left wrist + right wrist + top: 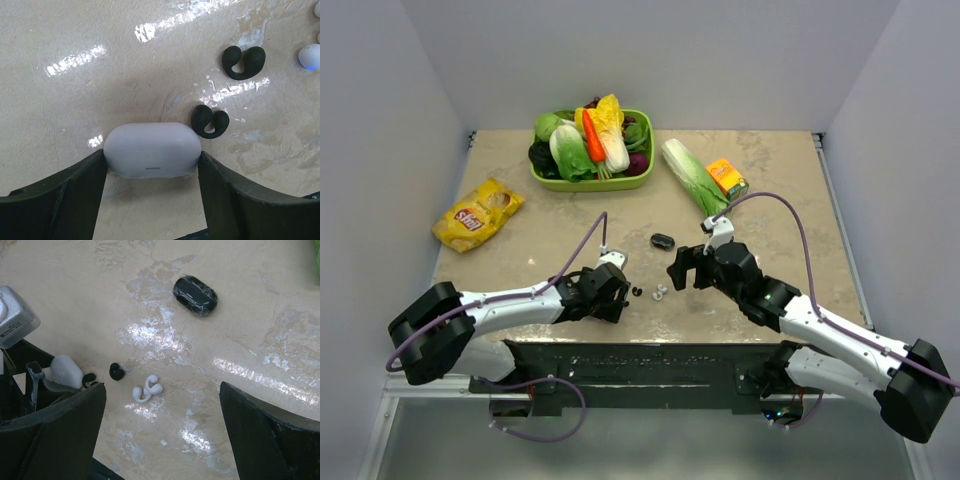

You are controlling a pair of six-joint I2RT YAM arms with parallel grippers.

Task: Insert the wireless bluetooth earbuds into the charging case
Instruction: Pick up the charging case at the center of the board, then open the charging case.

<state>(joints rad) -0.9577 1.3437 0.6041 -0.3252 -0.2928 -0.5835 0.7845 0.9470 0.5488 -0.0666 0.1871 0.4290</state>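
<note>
A closed white charging case (152,147) lies on the table with my left gripper (152,157) closing on it, one fingertip at each side. Two black earbuds (243,62) (210,121) lie just right of that case, and a white earbud (310,55) shows at the frame's edge. In the right wrist view the white earbud pair (146,388) lies hooked together between the black earbuds (116,371) and bare table. My right gripper (162,390) hangs open above them, holding nothing. A black charging case (195,295) (662,241) lies closed farther back. From above, the left gripper (620,290) hides the white case.
A green basket (590,186) of vegetables stands at the back centre. A napa cabbage (692,177) and an orange box (727,178) lie at the back right. A yellow chips bag (477,214) lies at the left. White walls enclose the table.
</note>
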